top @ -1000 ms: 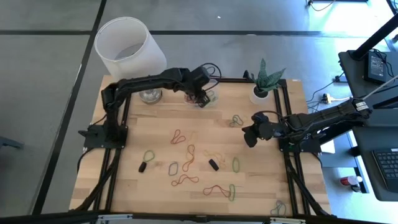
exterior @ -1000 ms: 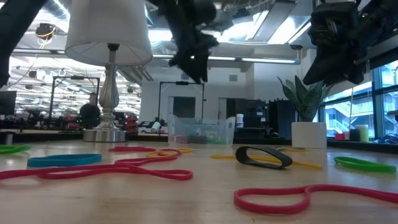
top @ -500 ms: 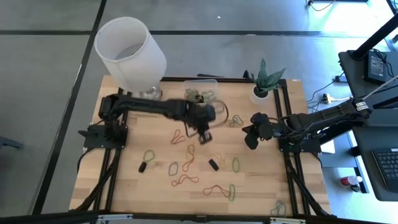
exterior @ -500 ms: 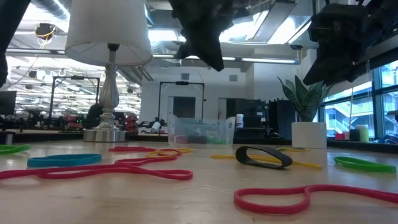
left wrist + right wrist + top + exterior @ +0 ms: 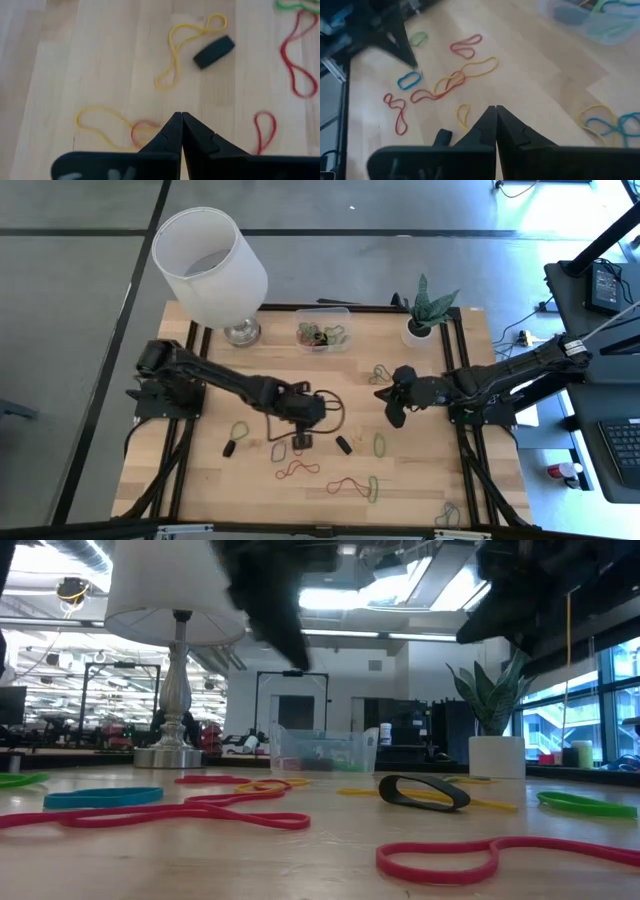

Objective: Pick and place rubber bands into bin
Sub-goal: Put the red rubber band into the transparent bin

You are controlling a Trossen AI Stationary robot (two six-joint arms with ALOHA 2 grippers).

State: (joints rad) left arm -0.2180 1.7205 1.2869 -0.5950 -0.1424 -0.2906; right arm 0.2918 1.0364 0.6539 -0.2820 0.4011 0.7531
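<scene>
Several rubber bands lie flat and scattered on the wooden table: a yellow one [image 5: 175, 50], a black one [image 5: 214, 51], red ones [image 5: 297, 470] and a blue one [image 5: 279, 450]. The clear bin [image 5: 322, 335] stands at the far middle with some bands inside. My left gripper [image 5: 300, 436] hangs shut above the bands in the table's middle, over a yellow and red pair [image 5: 142, 132]. My right gripper [image 5: 392, 410] hovers shut right of the middle, with nothing in it. Both show high above the tabletop in the low view.
A lamp with a large white shade [image 5: 210, 260] stands at the far left. A potted plant [image 5: 422, 325] stands at the far right. More bands [image 5: 378, 373] lie near the front edge [image 5: 447, 515] and beside the right gripper.
My left gripper has swung from above the bin toward the table's near edge and now hangs over the bands in the middle. My right gripper has drifted a little toward the left. No band has moved.
</scene>
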